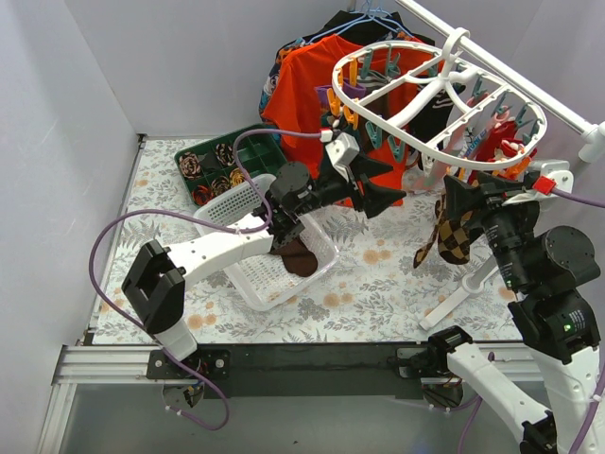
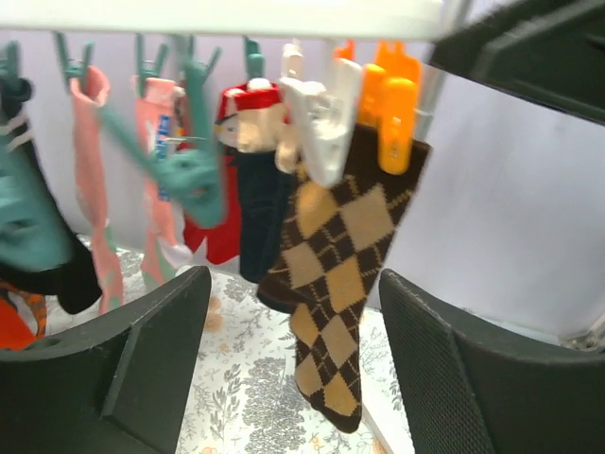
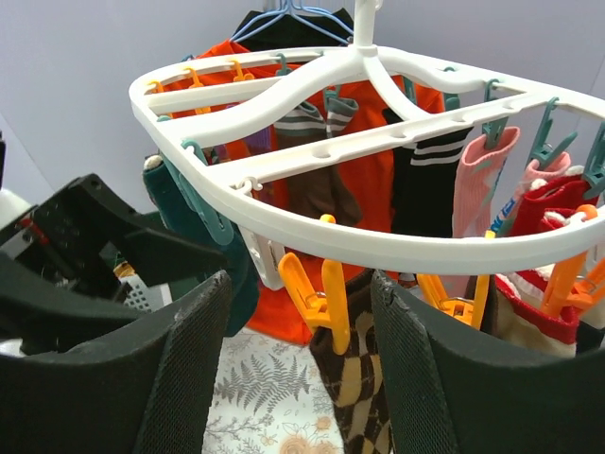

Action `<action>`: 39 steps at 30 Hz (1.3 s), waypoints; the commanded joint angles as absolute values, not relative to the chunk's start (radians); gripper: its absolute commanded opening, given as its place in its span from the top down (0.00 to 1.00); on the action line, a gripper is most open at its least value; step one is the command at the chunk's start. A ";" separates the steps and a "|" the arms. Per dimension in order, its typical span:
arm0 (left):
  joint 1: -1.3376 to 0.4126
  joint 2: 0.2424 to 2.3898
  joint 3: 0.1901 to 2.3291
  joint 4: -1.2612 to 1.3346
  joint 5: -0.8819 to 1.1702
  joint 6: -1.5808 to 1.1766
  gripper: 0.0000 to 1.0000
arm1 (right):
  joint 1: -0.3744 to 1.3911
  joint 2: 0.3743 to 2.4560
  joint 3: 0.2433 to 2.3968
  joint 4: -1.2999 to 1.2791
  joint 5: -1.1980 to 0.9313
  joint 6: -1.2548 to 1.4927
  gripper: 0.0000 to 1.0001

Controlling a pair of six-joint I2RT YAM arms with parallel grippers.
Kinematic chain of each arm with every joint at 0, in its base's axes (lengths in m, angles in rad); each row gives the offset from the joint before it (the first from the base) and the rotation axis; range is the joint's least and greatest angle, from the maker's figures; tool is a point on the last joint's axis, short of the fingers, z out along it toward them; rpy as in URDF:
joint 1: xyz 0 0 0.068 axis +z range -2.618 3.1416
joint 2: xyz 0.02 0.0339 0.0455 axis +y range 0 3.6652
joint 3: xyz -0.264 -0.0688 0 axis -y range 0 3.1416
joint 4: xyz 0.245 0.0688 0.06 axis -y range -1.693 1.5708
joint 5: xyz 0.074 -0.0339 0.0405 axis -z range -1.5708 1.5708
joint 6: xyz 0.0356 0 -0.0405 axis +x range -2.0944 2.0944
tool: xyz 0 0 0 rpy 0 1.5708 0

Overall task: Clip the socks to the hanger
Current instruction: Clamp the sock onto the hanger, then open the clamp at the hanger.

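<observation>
Left wrist view: argyle sock (image 2: pixel 340 274) hung from orange clip (image 2: pixel 392 99) under hanger (image 3: pixel 378 248) rim; left gripper (image 2: pixel 291 279) and right gripper (image 3: pixel 301 279) both gaped empty. Backing straight off looked safest.

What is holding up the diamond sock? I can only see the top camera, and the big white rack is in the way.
Observer: An orange clip pinches the top edge of the diamond sock. The left wrist camera shows it.
Operator: Is the left tool grabbing it?
Observer: No. The left tool is open, with nothing pinched between its fingers.
Operator: Does the sock have a neighbour?
Observer: Yes, a dark sock hangs right beside it.
</observation>
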State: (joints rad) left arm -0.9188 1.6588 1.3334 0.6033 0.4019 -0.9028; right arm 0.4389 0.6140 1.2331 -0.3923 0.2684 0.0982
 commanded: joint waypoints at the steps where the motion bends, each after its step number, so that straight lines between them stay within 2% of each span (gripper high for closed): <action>1: -0.861 1.621 1.344 0.629 0.483 -1.015 0.28 | 0.445 0.589 1.223 -0.354 0.270 0.075 0.33; 6: -0.859 1.663 1.433 0.574 0.491 -1.011 0.27 | 0.443 0.578 1.224 -0.333 0.135 0.054 0.33; 10: -0.861 1.683 1.457 0.577 0.479 -1.020 0.27 | 0.443 0.601 1.241 -0.311 -0.091 0.028 0.34; 15: -0.861 1.666 1.430 0.572 0.457 -1.009 0.27 | 0.446 0.670 1.262 -0.325 -0.141 0.034 0.36; 21: -0.859 1.625 1.368 0.572 0.407 -0.973 0.27 | 0.448 0.733 1.259 -0.354 0.046 0.058 0.37; 25: -0.861 1.631 1.373 0.580 0.417 -0.966 0.27 | 0.448 0.742 1.252 -0.380 0.262 0.054 0.41; 31: -0.862 1.670 1.405 0.626 0.457 -0.992 0.27 | 0.449 0.732 1.236 -0.388 0.425 0.029 0.45; 39: -0.888 1.721 1.448 0.650 0.482 -0.991 0.27 | 0.449 0.727 1.238 -0.388 0.430 0.023 0.47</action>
State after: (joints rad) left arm -0.8688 1.7142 1.4086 0.6323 0.4622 -1.0027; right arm 0.4465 0.7269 1.2339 -0.4160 0.3935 0.0322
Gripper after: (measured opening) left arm 0.729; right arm 0.533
